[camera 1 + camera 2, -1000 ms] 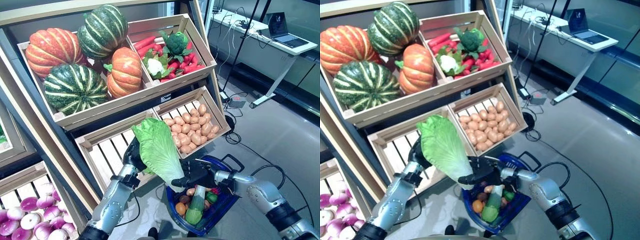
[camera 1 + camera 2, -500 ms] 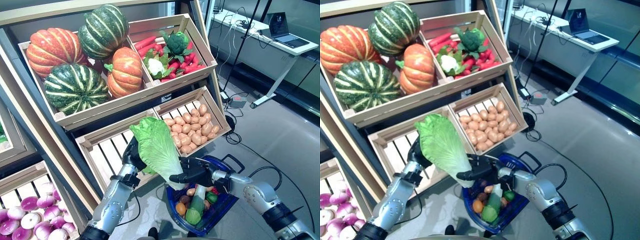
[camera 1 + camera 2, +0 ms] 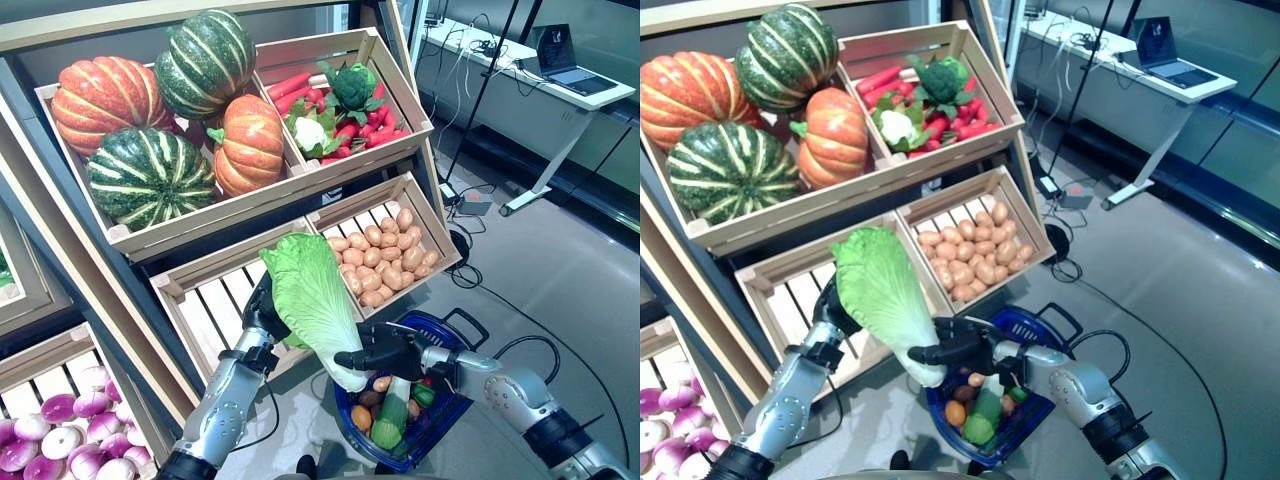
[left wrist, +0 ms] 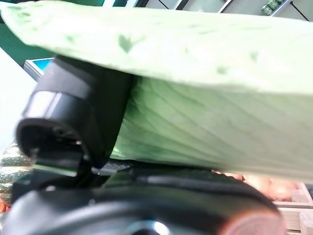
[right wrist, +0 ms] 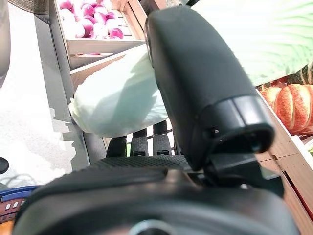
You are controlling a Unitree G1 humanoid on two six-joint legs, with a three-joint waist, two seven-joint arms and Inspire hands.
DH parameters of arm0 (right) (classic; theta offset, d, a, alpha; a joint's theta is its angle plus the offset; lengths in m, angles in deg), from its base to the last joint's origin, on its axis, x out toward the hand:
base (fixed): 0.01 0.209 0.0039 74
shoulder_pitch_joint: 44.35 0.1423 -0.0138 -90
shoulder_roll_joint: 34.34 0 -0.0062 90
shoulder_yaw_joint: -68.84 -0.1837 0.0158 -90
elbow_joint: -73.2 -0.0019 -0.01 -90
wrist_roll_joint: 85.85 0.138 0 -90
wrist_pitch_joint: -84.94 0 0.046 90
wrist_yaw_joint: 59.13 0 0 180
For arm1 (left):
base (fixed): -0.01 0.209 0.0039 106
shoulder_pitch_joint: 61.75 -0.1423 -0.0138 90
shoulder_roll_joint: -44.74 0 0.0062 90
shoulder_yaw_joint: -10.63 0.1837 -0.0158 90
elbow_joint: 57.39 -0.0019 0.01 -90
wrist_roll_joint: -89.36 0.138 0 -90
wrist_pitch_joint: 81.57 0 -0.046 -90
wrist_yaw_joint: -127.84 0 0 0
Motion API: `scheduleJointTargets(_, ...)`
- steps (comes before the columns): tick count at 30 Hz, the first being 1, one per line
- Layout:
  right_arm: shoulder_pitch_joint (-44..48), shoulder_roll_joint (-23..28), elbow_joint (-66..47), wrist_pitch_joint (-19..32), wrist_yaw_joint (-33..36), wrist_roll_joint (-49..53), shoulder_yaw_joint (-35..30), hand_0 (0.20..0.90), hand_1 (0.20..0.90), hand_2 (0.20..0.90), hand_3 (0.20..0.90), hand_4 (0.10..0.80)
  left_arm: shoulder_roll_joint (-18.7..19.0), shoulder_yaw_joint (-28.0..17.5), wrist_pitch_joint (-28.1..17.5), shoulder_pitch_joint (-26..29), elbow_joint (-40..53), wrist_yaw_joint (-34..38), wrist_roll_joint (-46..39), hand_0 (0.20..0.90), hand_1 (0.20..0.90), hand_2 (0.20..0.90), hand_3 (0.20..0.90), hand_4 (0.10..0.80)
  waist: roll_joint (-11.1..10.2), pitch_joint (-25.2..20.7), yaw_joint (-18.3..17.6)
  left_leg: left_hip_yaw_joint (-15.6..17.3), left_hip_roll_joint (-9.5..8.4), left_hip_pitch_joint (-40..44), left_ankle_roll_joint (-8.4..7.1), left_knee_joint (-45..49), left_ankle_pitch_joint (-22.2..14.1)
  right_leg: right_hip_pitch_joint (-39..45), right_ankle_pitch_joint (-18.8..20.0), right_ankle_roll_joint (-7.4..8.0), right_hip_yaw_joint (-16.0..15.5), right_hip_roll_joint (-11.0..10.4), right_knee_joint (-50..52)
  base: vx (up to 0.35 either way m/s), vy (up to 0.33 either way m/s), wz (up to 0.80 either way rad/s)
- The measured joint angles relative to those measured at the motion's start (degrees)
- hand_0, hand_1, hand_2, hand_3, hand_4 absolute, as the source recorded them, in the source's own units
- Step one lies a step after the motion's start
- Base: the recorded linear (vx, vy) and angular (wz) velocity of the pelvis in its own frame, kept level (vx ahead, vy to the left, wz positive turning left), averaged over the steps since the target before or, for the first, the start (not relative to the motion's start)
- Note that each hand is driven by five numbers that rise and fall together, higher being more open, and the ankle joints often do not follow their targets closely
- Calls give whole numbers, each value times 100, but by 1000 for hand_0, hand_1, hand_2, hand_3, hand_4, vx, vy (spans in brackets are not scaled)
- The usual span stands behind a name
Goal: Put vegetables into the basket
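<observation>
A large green cabbage (image 3: 310, 300) with a white base is held up in front of the shelves, its base pointing down towards the blue basket (image 3: 430, 325). My left hand (image 3: 262, 312) is behind the leaves, thumb (image 4: 73, 112) pressed on the cabbage (image 4: 195, 98). My right hand (image 3: 385, 350) is at the white base, thumb (image 5: 205, 83) over the cabbage (image 5: 117, 103) and fingers under it. The basket sits just below my right hand and holds a green zucchini (image 3: 385, 420) and other small vegetables. How the basket is carried is hidden.
Wooden crates fill the slanted shelves: pumpkins (image 3: 150, 120), carrots and broccoli (image 3: 340, 100), potatoes (image 3: 385, 255), an empty slatted crate (image 3: 210, 310), purple onions (image 3: 50, 440). A desk with a laptop (image 3: 565, 60) stands at the far right across grey floor.
My right hand has moved left onto the cabbage's white base. The cabbage has tipped with its base lower, closer to the basket.
</observation>
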Motion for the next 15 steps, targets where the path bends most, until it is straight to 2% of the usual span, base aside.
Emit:
scheduleJointTargets(2, -21, 6, 8, 0, 0, 0, -10, 300, 300, 300, 300, 400, 3, 0, 48, 0, 0, -1, 0, 900, 900, 900, 900, 800, 0, 0, 0, -1, 0, -1, 0, 0, 0, 0, 0, 0, -1, 0, 0, 0, 0, 0)
scheduleJointTargets(15, -626, 22, -3, 108, -82, 14, -376, 300, 300, 300, 300, 400, -4, 48, 289, -5, 21, -220, 54, 900, 900, 900, 900, 800, 1, 1, -12, -7, 0, -5, 1, -1, -2, -3, -5, 1, -6, 0, 0, 0, 0, 0)
